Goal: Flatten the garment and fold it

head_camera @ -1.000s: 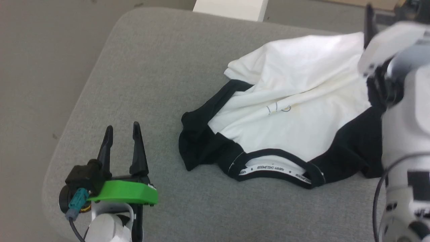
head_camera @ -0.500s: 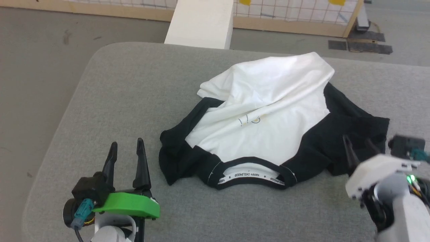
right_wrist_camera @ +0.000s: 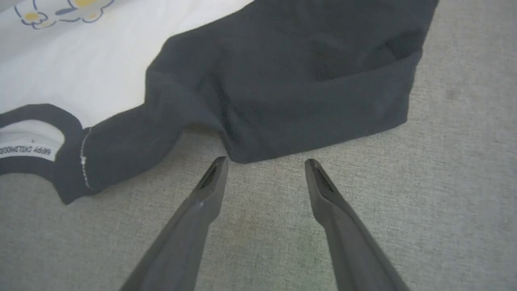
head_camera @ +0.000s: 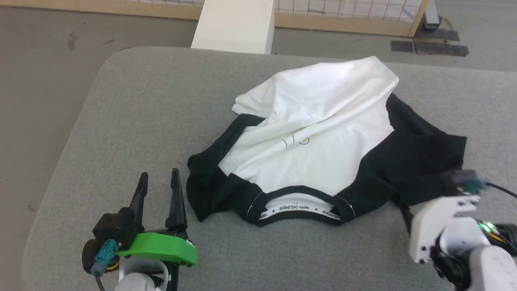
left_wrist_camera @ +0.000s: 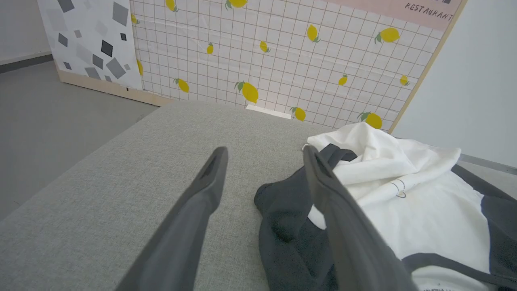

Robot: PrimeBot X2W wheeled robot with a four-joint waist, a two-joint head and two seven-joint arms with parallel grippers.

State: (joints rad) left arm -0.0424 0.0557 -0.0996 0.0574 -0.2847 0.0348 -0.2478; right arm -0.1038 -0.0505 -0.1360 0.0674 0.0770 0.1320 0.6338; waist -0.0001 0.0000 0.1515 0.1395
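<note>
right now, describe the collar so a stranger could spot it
On the grey cushion lies a white shirt with black sleeves. At its near edge is the collar: a black curve around a white lettered strip, unlike the plain sleeves beside it.

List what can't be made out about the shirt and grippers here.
- Garment hem: head view, white body bunched over it.
- Cartoon print: right wrist view, cut by the top edge.
- Right gripper fingers: head view, mostly behind its white wrist housing.

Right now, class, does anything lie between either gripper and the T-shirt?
Nothing visible does. Only bare cushion lies between the open left gripper and the garment, and between the open right gripper and its black edge.
</note>
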